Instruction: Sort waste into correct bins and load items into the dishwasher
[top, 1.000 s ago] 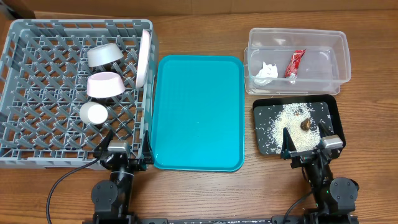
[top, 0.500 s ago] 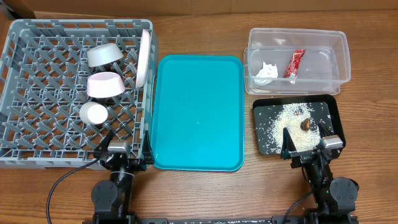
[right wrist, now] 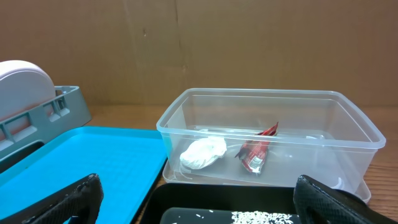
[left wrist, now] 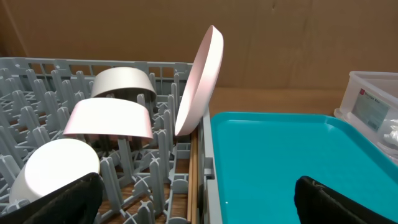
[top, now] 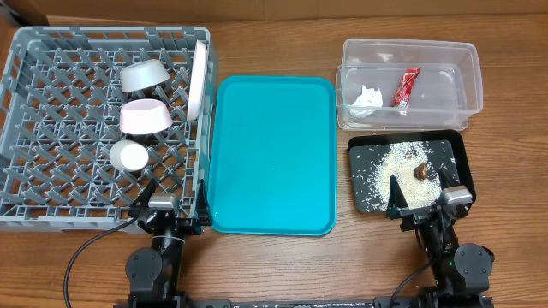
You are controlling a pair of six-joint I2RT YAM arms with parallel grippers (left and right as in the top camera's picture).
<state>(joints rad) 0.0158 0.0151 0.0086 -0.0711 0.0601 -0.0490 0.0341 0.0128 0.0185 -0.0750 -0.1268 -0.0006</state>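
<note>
The grey dish rack (top: 51,128) holds the white plate (top: 199,79) on edge, the grey-green bowl (top: 144,75), the pinkish bowl (top: 144,116) and the white cup (top: 129,156). The chopsticks (left wrist: 193,180) lie along the rack's right wall. The clear tub (top: 409,83) holds the red wrapper (top: 406,87) and the white tissue (top: 366,97). The black tray (top: 408,173) holds rice (top: 396,175) and the brown lump (top: 421,171). My left gripper (top: 167,205) is open and empty at the rack's near right corner. My right gripper (top: 428,198) is open and empty at the black tray's near edge.
A large teal tray (top: 272,154) lies between the rack and the bins. The tub stands behind the black tray at the right. A cardboard wall stands behind the table in both wrist views.
</note>
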